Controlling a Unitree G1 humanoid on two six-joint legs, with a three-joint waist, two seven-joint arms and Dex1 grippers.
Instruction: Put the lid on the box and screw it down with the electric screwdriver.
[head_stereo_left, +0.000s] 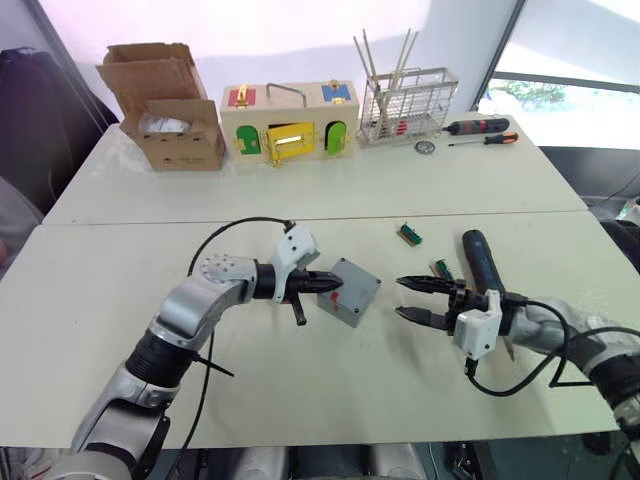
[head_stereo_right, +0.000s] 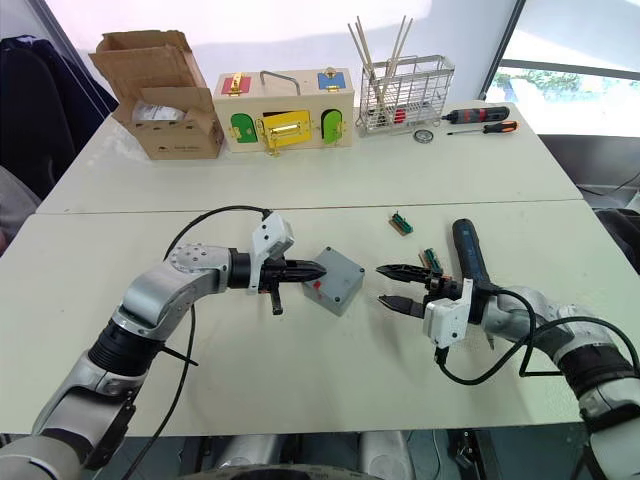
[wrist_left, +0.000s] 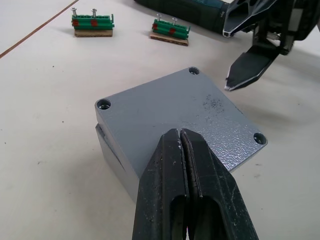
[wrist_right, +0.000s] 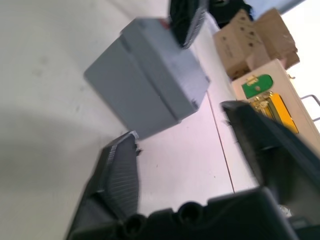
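At the middle of the near surface (head_stereo_left: 330, 400) you've got the box (head_stereo_left: 352, 302) with the lid (wrist_left: 180, 107) already sitting on it, edges lined up, corner screw holes visible and empty in the left wrist view. Your left tool (head_stereo_left: 333, 284) has its fingers pressed together with nothing between them, tips resting on or just over the lid's near-left edge; can't tell for sure if they touch. Your right tool (head_stereo_left: 413, 300) is spread wide, empty, pointing at the box from its right side, close but apart from it. The electric screwdriver (head_stereo_left: 480, 262) lies flat on the surface just behind the right tool, untouched, body running away from you. Two small green screw holders: one (head_stereo_left: 442, 268) right beside the screwdriver's left side, the other (head_stereo_left: 408, 235) a bit farther back, both clear of the box. On the far surface, well apart from all this: a cardboard box (head_stereo_left: 165, 110) at far left, a wooden box with coloured doors (head_stereo_left: 288, 122) next to it, a wire rack (head_stereo_left: 408, 105) holding sticks, and two hand screwdrivers (head_stereo_left: 482, 132) at the right.
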